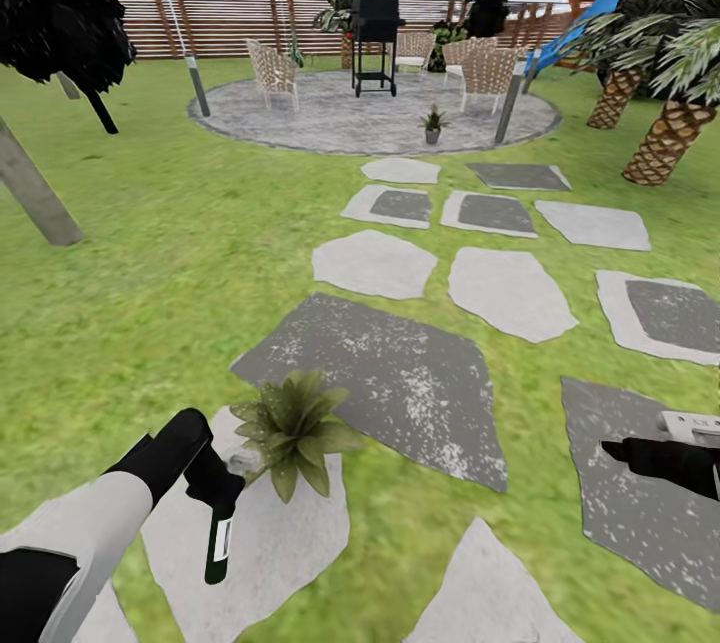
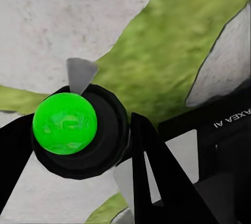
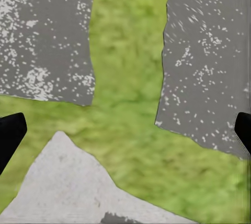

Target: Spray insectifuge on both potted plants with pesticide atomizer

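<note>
Two black grippers sit nearest: the left gripper (image 1: pixel 215 488) clamps the slim dark pesticide atomizer (image 1: pixel 218 543) over a pale, smooth stepping stone (image 1: pixel 270 543), just beside a spiky-leaved potted plant (image 1: pixel 292 428); the right gripper (image 1: pixel 625 453) hangs spread wide above speckled grey slabs (image 3: pixel 209 62) in mottled lawn (image 1: pixel 150 253). Far off, another potted plant (image 1: pixel 433 124) stands on the round patio's (image 1: pixel 330 118) near edge

Green lawn (image 1: pixel 190 253) with grey stepping stones (image 1: pixel 375 263), round patio (image 1: pixel 330 118), slat fence (image 1: pixel 230 23).

Atomizer (image 1: pixel 219 545) hanging beside near potted plant (image 1: pixel 290 426)
</note>
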Motion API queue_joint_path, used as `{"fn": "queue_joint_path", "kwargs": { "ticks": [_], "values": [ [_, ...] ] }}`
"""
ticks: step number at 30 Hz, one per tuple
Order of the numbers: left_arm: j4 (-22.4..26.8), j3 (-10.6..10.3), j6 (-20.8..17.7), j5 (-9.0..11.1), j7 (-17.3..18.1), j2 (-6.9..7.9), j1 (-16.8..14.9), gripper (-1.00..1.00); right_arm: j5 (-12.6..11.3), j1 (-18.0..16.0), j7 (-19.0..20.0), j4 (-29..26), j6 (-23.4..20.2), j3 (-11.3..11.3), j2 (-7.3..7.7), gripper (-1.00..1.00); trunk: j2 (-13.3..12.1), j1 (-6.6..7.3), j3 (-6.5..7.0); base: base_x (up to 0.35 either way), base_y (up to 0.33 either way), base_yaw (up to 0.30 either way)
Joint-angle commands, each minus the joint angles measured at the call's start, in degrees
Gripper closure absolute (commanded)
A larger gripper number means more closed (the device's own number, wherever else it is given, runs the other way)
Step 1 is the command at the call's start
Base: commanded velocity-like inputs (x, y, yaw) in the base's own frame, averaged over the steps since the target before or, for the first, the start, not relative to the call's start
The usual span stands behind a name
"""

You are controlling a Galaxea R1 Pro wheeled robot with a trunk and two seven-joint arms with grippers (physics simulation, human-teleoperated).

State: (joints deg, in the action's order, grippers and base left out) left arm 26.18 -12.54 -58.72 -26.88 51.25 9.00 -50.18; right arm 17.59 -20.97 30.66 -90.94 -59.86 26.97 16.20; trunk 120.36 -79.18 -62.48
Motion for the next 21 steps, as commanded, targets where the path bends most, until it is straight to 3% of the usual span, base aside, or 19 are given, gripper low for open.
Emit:
{"fn": "queue_joint_path", "kwargs": {
  "ticks": [1,6,17,21],
  "values": [
    [0.1,-0.21,-0.17,-0.54,0.6,0.01,-0.02,1.0,0.6,-0.04,0.61,-0.02,-0.14,0.05,0.03,-1.0,0.02,0.02,-0.04,-0.128,-0.265,0.038],
    [0.1,-0.34,-0.17,-0.54,0.6,-0.02,-0.24,1.0,0.6,-0.04,0.63,-0.02,-0.14,0.04,-0.01,-1.0,0.02,0.02,-0.07,-0.091,-0.17,0.07],
    [0.1,-0.31,-0.17,-0.54,0.6,0.05,-0.36,1.0,0.6,-0.04,0.63,-0.02,-0.14,-0.04,-0.07,-1.0,0.02,0.02,-0.27,-0.004,-0.017,0.232],
    [0.1,-0.15,-0.17,-0.42,0.67,0.07,-0.36,1.0,0.6,-0.04,0.63,-0.02,-0.14,-0.07,-0.04,-1.0,0.02,0.02,-0.35,0.138,-0.179,0.243]
  ]
}}
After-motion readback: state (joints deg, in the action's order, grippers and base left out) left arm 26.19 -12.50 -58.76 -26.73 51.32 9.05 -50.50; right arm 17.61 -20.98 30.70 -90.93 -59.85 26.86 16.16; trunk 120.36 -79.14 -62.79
